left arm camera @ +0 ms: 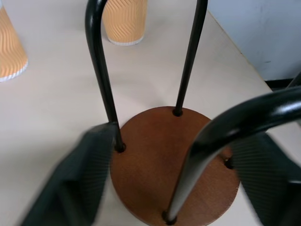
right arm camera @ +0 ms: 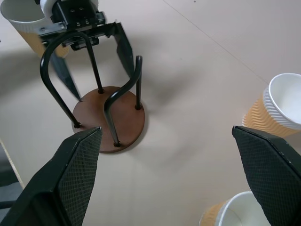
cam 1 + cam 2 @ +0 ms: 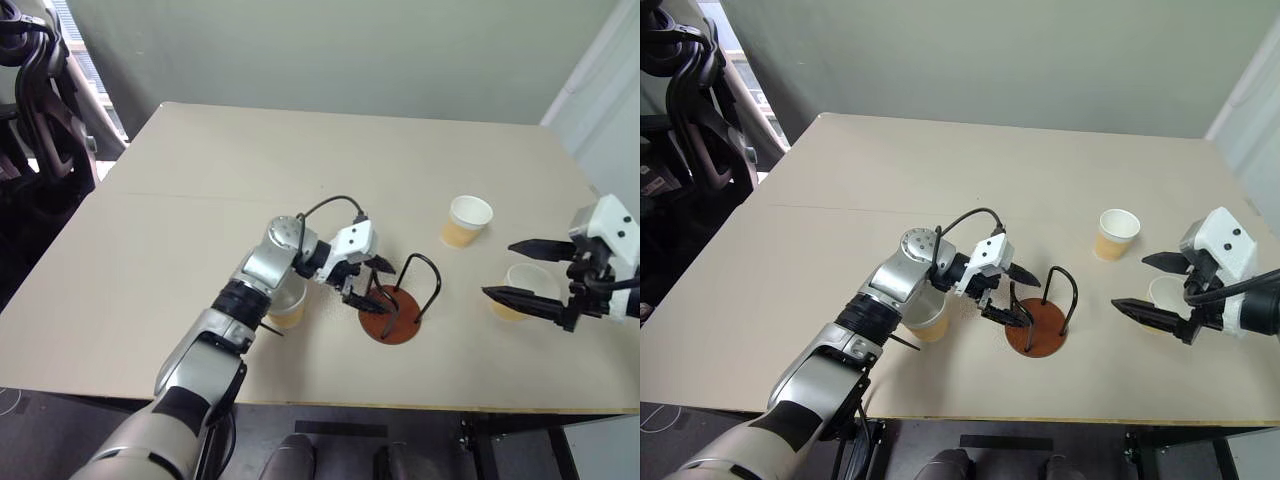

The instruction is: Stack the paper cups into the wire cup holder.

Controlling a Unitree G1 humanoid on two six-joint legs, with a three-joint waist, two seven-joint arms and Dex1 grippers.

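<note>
Three cups stand loose while your spread left gripper straddles the empty holder, perhaps steadying it; right gripper gapes too.

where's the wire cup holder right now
In the left eye view the wire cup holder stands near the table's front edge, centre-right, with the open left gripper around its wire loops and a paper cup on its left.

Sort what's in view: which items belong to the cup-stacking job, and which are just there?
Job:
- three paper cups
- wire cup holder
- left gripper, open at the holder
- right gripper, open

Bystanders:
- table
- black chair
</note>
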